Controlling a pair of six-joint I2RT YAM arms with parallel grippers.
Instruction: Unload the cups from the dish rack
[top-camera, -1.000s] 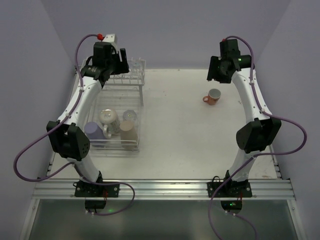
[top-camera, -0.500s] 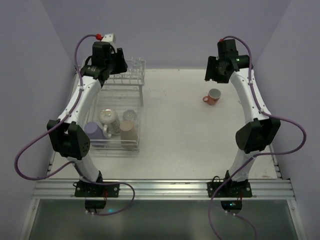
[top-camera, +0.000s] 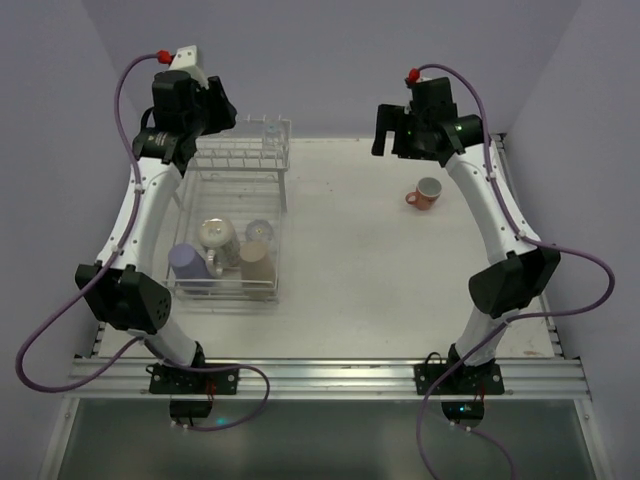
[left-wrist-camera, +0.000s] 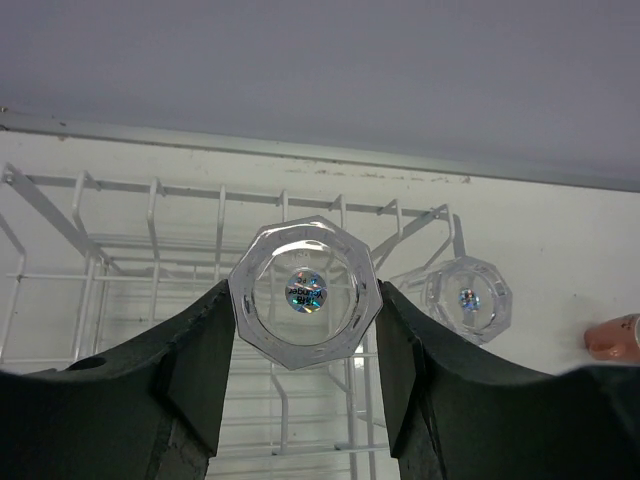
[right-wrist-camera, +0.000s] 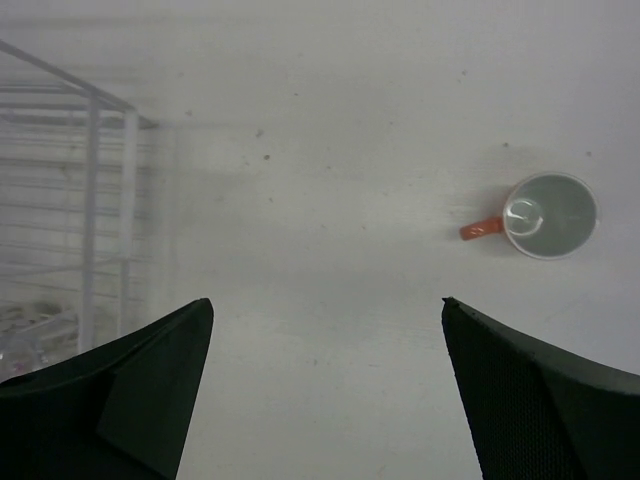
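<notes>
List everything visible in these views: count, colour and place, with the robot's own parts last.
dish rack: 1, white wire, table's left side
lavender cup: 1, lavender, lower basket, near left
tan tumbler: 1, tan, lower basket, near right
pale cup: 1, whitish, lower basket, behind lavender cup
basket glass: 1, clear, lower basket, beside pale cup
held glass: 1, clear, gripped over the rack
shelf glass: 1, clear, upper shelf, right end
mug: 1, salmon-pink, upright on table, right side
table: 1, white, under everything
left gripper: 1, black, shut on held glass
right gripper: 1, black, open, above table
</notes>
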